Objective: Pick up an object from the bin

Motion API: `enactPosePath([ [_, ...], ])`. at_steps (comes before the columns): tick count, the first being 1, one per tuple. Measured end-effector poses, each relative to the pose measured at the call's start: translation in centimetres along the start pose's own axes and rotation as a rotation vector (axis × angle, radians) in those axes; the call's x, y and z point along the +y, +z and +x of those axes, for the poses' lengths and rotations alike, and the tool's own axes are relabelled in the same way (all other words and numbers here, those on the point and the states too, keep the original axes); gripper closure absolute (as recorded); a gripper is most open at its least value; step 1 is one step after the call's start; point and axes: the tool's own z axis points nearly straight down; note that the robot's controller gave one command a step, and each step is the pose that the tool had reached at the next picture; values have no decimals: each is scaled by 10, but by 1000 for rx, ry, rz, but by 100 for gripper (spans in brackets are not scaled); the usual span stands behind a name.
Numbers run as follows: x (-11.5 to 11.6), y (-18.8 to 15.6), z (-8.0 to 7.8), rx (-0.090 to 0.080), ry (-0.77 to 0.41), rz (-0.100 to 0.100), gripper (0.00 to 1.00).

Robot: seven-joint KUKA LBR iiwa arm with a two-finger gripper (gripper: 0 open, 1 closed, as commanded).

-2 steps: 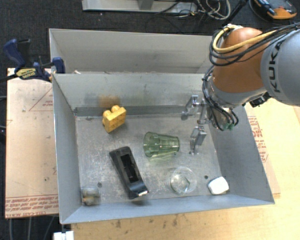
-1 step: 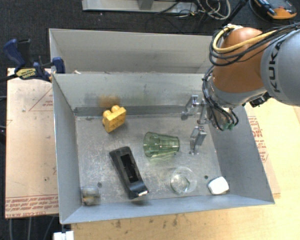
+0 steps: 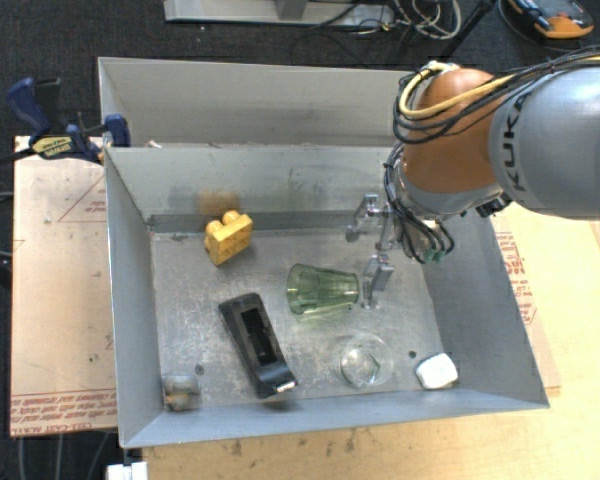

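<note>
My gripper [image 3: 371, 251] hangs over the middle right of the bin, open, with nothing between its fingers. One fingertip [image 3: 376, 280] is close to the right end of a pale green glass cup [image 3: 320, 291] that lies on its side. I cannot tell whether they touch. The other fingertip [image 3: 362, 216] is further back, near the bin's rear wall. A clear round lid or small dish [image 3: 364, 363] lies in front of the gripper. A white pebble-like piece [image 3: 437, 371] sits at the front right.
A black oblong device [image 3: 257, 345] lies slantwise left of the cup. A yellow toy block [image 3: 228, 237] sits near the back left wall. A small grey-brown lump [image 3: 181, 393] is in the front left corner. The arm's orange cover and cables hang above the bin's right side.
</note>
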Motion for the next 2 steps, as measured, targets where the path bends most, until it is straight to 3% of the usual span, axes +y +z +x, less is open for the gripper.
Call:
enactPosePath([
  [1,30,59,7,7,-57,-1,0],
  [2,34,62,5,-2,-68,-1,100],
])
